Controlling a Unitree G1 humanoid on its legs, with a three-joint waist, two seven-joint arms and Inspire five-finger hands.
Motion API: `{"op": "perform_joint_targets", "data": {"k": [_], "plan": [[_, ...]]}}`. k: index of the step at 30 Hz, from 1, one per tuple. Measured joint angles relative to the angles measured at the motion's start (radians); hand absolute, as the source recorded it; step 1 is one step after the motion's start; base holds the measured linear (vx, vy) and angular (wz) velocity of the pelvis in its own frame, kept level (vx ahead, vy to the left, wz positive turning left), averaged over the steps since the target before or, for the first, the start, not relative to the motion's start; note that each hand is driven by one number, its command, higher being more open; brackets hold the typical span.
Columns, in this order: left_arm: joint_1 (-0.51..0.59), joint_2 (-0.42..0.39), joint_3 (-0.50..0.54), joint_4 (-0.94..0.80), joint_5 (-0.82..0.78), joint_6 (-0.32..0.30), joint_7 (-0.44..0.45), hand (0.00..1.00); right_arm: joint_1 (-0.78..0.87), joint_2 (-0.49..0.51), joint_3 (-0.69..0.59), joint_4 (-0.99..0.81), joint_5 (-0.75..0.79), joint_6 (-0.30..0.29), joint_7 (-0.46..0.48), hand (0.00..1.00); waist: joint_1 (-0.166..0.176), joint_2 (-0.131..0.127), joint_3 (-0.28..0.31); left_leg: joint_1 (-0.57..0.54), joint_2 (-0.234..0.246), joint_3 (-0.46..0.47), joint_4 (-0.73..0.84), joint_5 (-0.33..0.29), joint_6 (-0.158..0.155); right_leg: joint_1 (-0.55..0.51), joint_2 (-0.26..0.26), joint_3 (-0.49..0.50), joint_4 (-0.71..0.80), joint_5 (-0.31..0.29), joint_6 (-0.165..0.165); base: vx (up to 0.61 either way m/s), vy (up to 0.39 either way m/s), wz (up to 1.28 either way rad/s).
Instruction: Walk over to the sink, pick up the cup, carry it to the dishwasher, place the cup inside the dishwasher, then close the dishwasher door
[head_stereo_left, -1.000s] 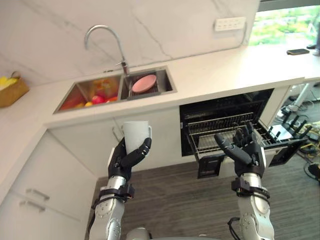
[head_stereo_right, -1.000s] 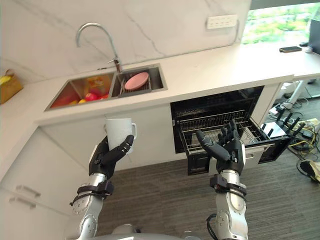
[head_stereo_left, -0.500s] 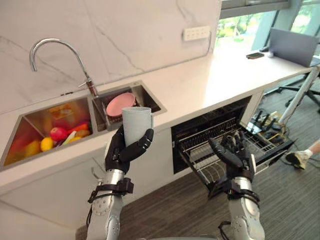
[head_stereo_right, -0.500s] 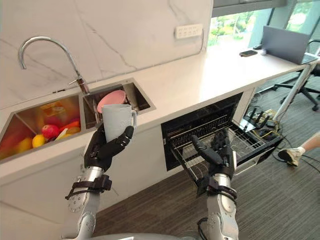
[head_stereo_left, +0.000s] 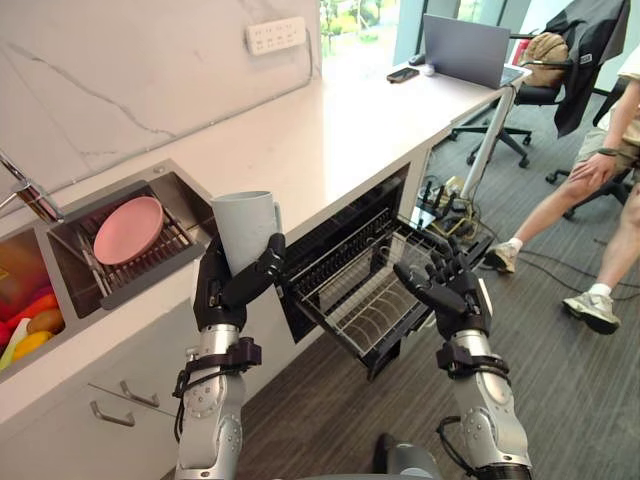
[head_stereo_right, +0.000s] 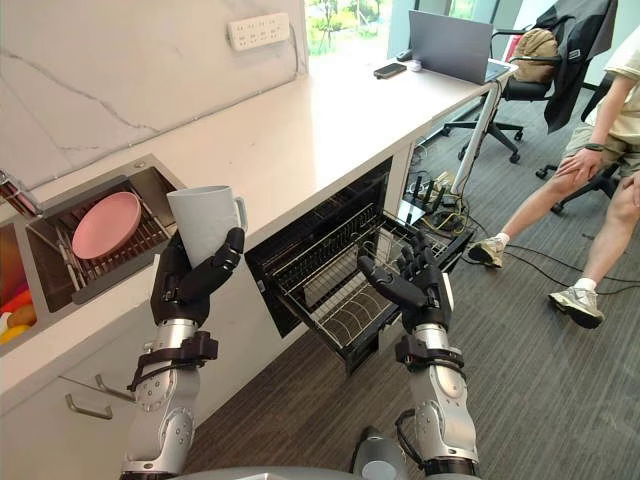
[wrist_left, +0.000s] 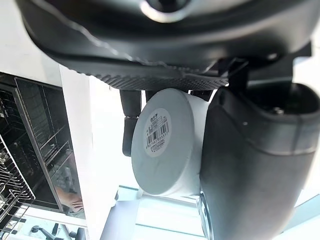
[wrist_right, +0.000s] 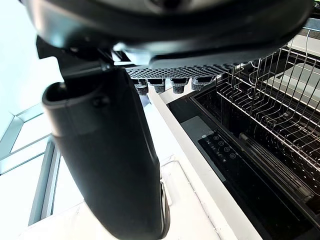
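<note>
My left hand (head_stereo_left: 226, 290) is shut on a pale grey-white cup (head_stereo_left: 246, 228), held upright in front of the counter edge, left of the dishwasher. The left wrist view looks at the cup's base (wrist_left: 162, 137) with a barcode sticker, my fingers and thumb curled round it. The dishwasher (head_stereo_left: 345, 250) is open under the counter, its wire rack (head_stereo_left: 360, 290) pulled out over the lowered door. My right hand (head_stereo_left: 448, 292) hangs open, palm facing left, over the rack's right front corner and holds nothing. The right wrist view shows the rack (wrist_right: 280, 130) and the door's control strip (wrist_right: 220, 147).
The sink (head_stereo_left: 110, 290) at left holds a pink plate (head_stereo_left: 128, 229) on a drying rack and fruit at the far left. A laptop (head_stereo_left: 464, 50) and a phone (head_stereo_left: 404, 74) lie on the counter's far end. A seated person's legs (head_stereo_left: 580, 210) and office chairs are at right.
The camera has swung right: sink and tap slid left, the dishwasher moved to centre, and the seated person came into sight. Both hands keep their poses, the cup still held.
</note>
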Motion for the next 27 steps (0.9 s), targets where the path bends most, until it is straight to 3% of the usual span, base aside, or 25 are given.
{"op": "perform_joint_targets", "data": {"k": [3, 4, 6, 7, 8, 9, 12, 14, 15, 16, 18, 20, 22, 27], "plan": [[0.02, -0.011, -0.002, -0.001, 0.011, -0.001, 0.004, 0.0, 0.009, -0.018, 0.034, -0.007, 0.001, 0.0, 0.011, 1.0, 0.005, 0.03, -0.012, -0.008, 0.053, -0.016, 0.072, -0.04, -0.001, 0.013, 0.019, -0.029, 0.041, -0.054, -0.01, 0.09, -0.096, 0.11], [0.023, -0.014, -0.004, 0.004, 0.018, -0.001, 0.012, 0.0, 0.008, -0.027, 0.048, -0.008, 0.001, 0.001, 0.015, 1.0, 0.003, 0.055, -0.008, -0.059, 0.1, -0.034, 0.215, -0.045, -0.023, 0.043, 0.045, -0.041, 0.015, -0.061, -0.014, 0.17, -0.067, 0.1], [0.045, -0.023, -0.002, 0.008, 0.018, -0.001, 0.02, 0.0, 0.01, -0.029, 0.067, -0.007, 0.003, 0.004, 0.03, 1.0, 0.023, 0.065, -0.011, -0.166, 0.15, -0.078, 0.45, -0.005, -0.034, 0.1, 0.075, -0.029, -0.056, -0.035, -0.034, 0.19, -0.07, -0.26], [0.059, -0.026, -0.005, 0.009, 0.019, -0.001, 0.021, 0.0, 0.012, -0.024, 0.071, -0.011, 0.008, 0.004, 0.041, 1.0, 0.043, 0.064, -0.016, -0.169, 0.139, -0.092, 0.434, -0.015, -0.048, 0.124, 0.077, 0.0, -0.087, -0.026, -0.032, 0.22, -0.05, -0.57], [0.061, -0.024, -0.009, 0.009, 0.019, -0.001, 0.021, 0.0, 0.011, -0.024, 0.071, -0.015, 0.011, 0.003, 0.045, 1.0, 0.049, 0.065, -0.016, -0.17, 0.127, -0.097, 0.406, -0.02, -0.038, 0.135, 0.075, 0.011, -0.103, -0.023, -0.03, 0.22, 0.008, -0.54], [0.062, -0.021, -0.026, 0.009, 0.019, -0.001, 0.021, 0.0, 0.009, -0.023, 0.065, -0.016, 0.01, 0.001, 0.048, 1.0, 0.052, 0.061, -0.016, -0.171, 0.095, -0.124, 0.316, -0.026, -0.026, 0.16, 0.065, 0.028, -0.132, -0.017, -0.02, 0.2, 0.049, -0.38], [0.065, -0.022, -0.058, 0.008, 0.019, -0.003, 0.022, 0.0, -0.002, -0.021, 0.065, -0.016, 0.01, 0.001, 0.049, 1.0, 0.05, 0.056, -0.021, -0.175, 0.035, -0.203, 0.089, -0.003, -0.038, 0.182, 0.019, 0.083, -0.167, -0.007, 0.013, 0.19, 0.143, -0.46], [0.064, -0.026, -0.079, 0.008, 0.018, -0.003, 0.019, 0.0, 0.0, -0.029, 0.063, -0.015, 0.01, 0.001, 0.047, 1.0, 0.043, 0.064, -0.027, -0.171, 0.016, -0.202, -0.036, 0.083, -0.04, 0.191, -0.005, 0.102, -0.18, 0.01, 0.065, 0.18, 0.265, -0.41], [0.065, -0.031, -0.094, 0.008, 0.018, -0.003, 0.012, 0.0, 0.006, -0.041, 0.063, -0.015, 0.01, 0.001, 0.047, 1.0, 0.042, 0.082, -0.04, -0.164, 0.015, -0.198, -0.08, 0.211, -0.046, 0.193, -0.006, 0.117, -0.192, 0.013, 0.092, 0.18, 0.293, -0.33], [0.063, -0.025, -0.101, 0.01, 0.018, -0.003, 0.01, 0.0, 0.007, -0.039, 0.063, -0.01, 0.01, 0.001, 0.047, 1.0, 0.044, 0.081, -0.046, -0.155, 0.012, -0.195, -0.086, 0.243, -0.071, 0.196, -0.01, 0.128, -0.194, 0.012, 0.106, 0.23, 0.339, -0.32], [0.056, -0.001, -0.106, 0.009, 0.018, 0.002, 0.008, 0.0, 0.025, 0.002, 0.066, -0.012, 0.015, 0.004, 0.048, 1.0, 0.036, 0.024, -0.068, -0.141, -0.06, -0.173, -0.129, 0.244, -0.037, 0.203, -0.077, 0.115, -0.231, 0.037, 0.149, 0.17, 0.233, -0.09], [0.048, 0.019, -0.103, 0.009, 0.019, 0.01, 0.006, 0.0, 0.021, 0.033, 0.07, -0.013, 0.042, 0.004, 0.053, 1.0, 0.039, -0.001, -0.07, -0.133, -0.096, -0.156, -0.143, 0.243, -0.017, 0.215, -0.111, 0.094, -0.264, 0.063, 0.172, 0.12, 0.168, -0.05], [0.048, 0.019, -0.092, 0.009, 0.018, 0.015, 0.002, 0.0, 0.021, 0.041, 0.085, -0.013, 0.044, 0.004, 0.068, 1.0, 0.044, -0.003, -0.069, -0.116, -0.112, -0.15, -0.15, 0.234, -0.003, 0.237, -0.124, 0.07, -0.286, 0.078, 0.182, 0.1, 0.123, -0.06], [0.048, 0.016, -0.079, 0.003, 0.029, 0.014, -0.008, 0.0, 0.014, 0.061, 0.107, -0.03, 0.073, 0.004, 0.134, 1.0, 0.051, -0.008, -0.067, -0.094, -0.116, -0.133, -0.183, 0.232, -0.001, 0.247, -0.119, 0.062, -0.314, 0.09, 0.178, 0.02, 0.024, -0.11]]}}
